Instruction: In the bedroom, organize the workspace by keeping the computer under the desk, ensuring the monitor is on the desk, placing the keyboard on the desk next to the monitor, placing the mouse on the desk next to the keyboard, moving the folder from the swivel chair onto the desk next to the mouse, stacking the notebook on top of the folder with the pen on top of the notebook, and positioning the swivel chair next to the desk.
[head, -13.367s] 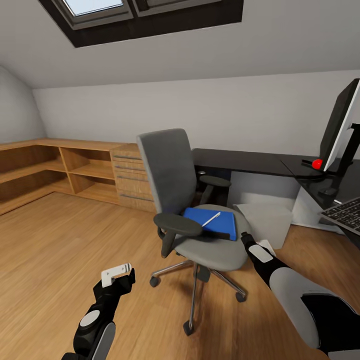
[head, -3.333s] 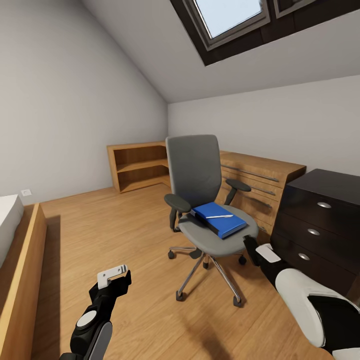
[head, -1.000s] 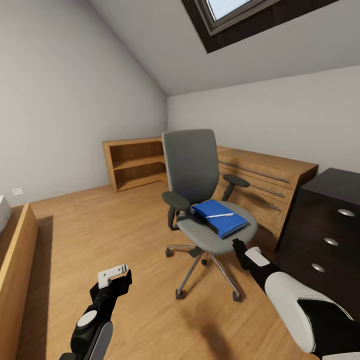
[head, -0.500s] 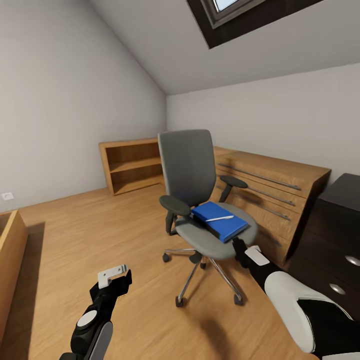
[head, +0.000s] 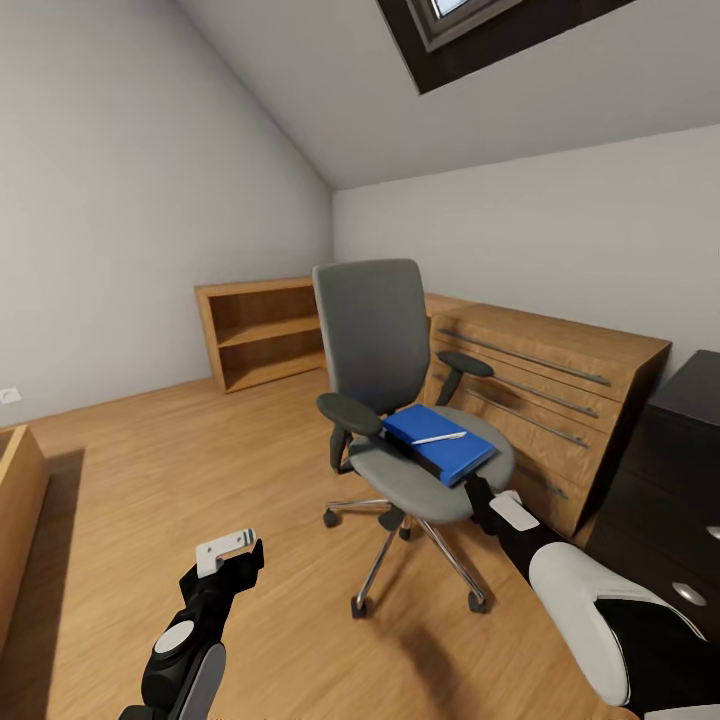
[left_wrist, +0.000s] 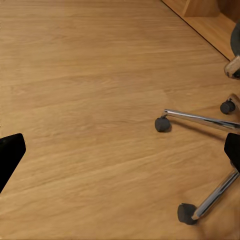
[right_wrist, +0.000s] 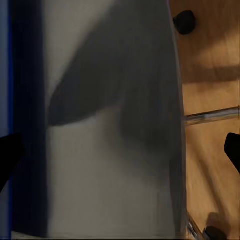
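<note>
- Chair (head: 400, 400) stands mid-floor, back upright, seat facing roughly 5 o'clock from where I watch; chrome base and casters rest on the wood floor (head: 200, 470).
- Folder (head: 440, 440) lies flat on the seat, blue, dark spine toward the left armrest.
- Pen (head: 438, 437) lies on top of the folder, white, slanted across it.
- A notebook cannot be made out under the pen.
- Wooden cabinet (head: 550, 400) with long bar handles sits behind the chair at 2 o'clock; open shelf unit (head: 262, 330) at 11 o'clock against the wall.
- Desk (head: 680, 470), black drawer block, at 3 o'clock by the frame edge, just beside the cabinet.
- Right gripper (head: 490, 505) sits at the seat's front rim, at 5 o'clock of the folder; wrist view has the finger tips far apart at either edge, so spread, grey seat between them, nothing pinched.
- Left gripper (head: 232, 553) hangs low over bare floor at 7 o'clock of the chair, well apart from it; fingers spread, empty.
- Left wrist view: chair legs and casters (left_wrist: 162, 124) on the planks.
</note>
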